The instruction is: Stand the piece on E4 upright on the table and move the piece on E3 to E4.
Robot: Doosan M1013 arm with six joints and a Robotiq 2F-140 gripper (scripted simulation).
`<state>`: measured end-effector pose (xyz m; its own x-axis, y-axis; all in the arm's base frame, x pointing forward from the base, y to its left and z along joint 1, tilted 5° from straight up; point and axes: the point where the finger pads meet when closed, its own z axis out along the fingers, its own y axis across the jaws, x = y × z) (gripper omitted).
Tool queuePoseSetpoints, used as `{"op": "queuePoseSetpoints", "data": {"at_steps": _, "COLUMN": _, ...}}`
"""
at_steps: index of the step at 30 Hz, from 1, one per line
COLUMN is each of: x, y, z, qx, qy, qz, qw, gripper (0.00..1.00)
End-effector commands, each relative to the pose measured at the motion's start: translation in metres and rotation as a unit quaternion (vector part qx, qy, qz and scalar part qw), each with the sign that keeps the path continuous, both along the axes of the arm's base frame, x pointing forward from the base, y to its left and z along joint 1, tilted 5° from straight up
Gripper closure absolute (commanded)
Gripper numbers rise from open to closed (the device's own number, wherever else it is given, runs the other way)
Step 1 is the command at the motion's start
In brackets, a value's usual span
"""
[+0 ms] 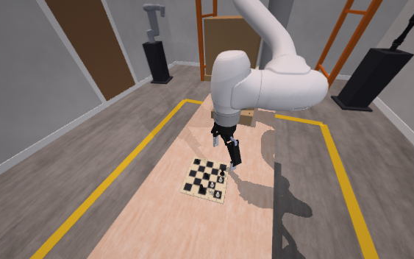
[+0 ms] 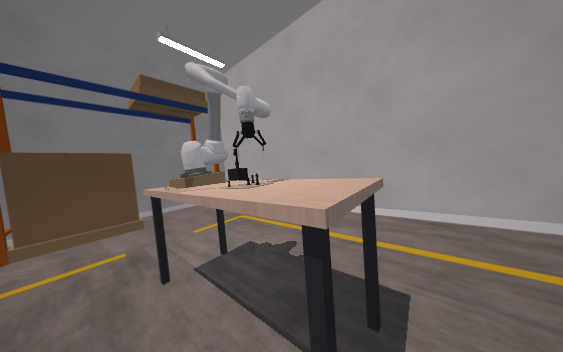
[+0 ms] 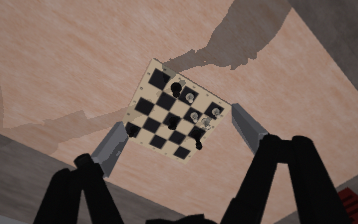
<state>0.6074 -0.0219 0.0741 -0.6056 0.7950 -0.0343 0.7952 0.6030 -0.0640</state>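
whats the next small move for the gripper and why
Probably lower the gripper toward the black piece near the chessboard's edge, beside a pale one: the fingers are wide open, holding nothing, and hang well above the board.

Chessboard (image 3: 176, 112) edge letters and digits too small to read — squares unidentifiable.
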Motion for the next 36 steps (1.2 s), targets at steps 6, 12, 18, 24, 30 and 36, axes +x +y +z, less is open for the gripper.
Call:
{"op": "queuePoseSetpoints", "data": {"at_steps": 6, "x": 0.0, "y": 0.0, "z": -0.001, "qx": 0.001, "qy": 0.002, "qz": 0.033, "qw": 0.999, "gripper": 0.0}}
{"op": "queuePoseSetpoints", "data": {"at_steps": 12, "x": 0.0, "y": 0.0, "z": -0.007, "qx": 0.007, "qy": 0.017, "qz": 0.23, "qw": 0.973, "gripper": 0.0}}
{"op": "queuePoseSetpoints", "data": {"at_steps": 18, "x": -0.001, "y": 0.0, "z": -0.013, "qx": 0.006, "qy": 0.026, "qz": 0.341, "qw": 0.94, "gripper": 0.0}}
{"op": "queuePoseSetpoints", "data": {"at_steps": 24, "x": -0.002, "y": -0.001, "z": -0.02, "qx": 0.007, "qy": 0.043, "qz": 0.534, "qw": 0.844, "gripper": 0.0}}
{"op": "queuePoseSetpoints", "data": {"at_steps": 30, "x": -0.002, "y": -0.001, "z": -0.022, "qx": 0.017, "qy": 0.053, "qz": 0.673, "qw": 0.738, "gripper": 0.0}}
{"op": "queuePoseSetpoints", "data": {"at_steps": 36, "x": -0.002, "y": -0.001, "z": -0.022, "qx": 0.024, "qy": 0.052, "qz": 0.704, "qw": 0.708, "gripper": 0.75}}
